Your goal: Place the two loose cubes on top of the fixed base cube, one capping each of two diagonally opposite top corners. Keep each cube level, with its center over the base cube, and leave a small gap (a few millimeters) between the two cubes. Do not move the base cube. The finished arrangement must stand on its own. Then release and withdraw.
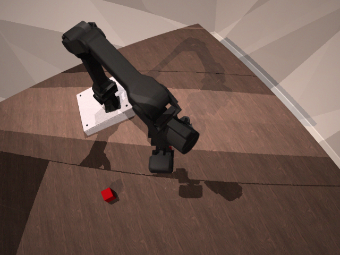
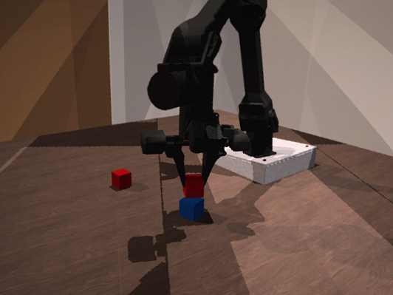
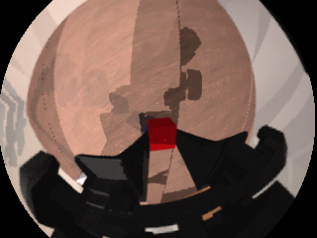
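My pincer (image 2: 193,177) is partly closed and clamped on a red cube (image 2: 193,185), its two dark fingers (image 2: 180,163) pointing down on either side of it. In the exterior view this held cube sits directly over the blue base cube (image 2: 191,207), at or just above its top; I cannot tell whether they touch. The second red cube (image 2: 121,178) rests on the wooden bench (image 2: 320,242) well to the left and farther back, apart from everything.

- Arm (image 1: 128,79): reaches from white base plate (image 1: 93,115) over the counter (image 1: 247,137).
- Red cube (image 1: 108,194): alone on counter, well apart from arm.
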You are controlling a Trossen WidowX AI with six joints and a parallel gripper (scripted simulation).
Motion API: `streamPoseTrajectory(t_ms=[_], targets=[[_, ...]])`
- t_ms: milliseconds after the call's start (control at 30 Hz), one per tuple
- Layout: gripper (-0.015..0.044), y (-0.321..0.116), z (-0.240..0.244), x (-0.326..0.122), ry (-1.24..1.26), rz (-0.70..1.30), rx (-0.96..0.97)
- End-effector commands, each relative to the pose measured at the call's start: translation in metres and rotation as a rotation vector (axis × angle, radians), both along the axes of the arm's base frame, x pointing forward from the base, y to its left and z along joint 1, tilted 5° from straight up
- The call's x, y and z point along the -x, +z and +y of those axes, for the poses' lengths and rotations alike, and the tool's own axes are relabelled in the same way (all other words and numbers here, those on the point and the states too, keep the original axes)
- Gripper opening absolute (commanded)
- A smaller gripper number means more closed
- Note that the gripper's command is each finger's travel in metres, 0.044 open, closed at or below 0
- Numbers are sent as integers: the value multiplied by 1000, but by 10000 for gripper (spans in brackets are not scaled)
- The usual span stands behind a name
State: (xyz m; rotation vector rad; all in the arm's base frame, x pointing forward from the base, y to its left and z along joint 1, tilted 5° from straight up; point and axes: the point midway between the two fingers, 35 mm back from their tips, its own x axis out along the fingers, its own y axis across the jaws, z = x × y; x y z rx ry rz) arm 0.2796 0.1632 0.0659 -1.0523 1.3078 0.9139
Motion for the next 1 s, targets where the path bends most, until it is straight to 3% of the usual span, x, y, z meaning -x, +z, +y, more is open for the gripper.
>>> streamPoseTrajectory(t_ms=[0,933,967], targets=[[105,-11,-1,1,8,9,7],[105,-21,-2,1,4,9,7],[131,-21,-2,1,4,9,7]])
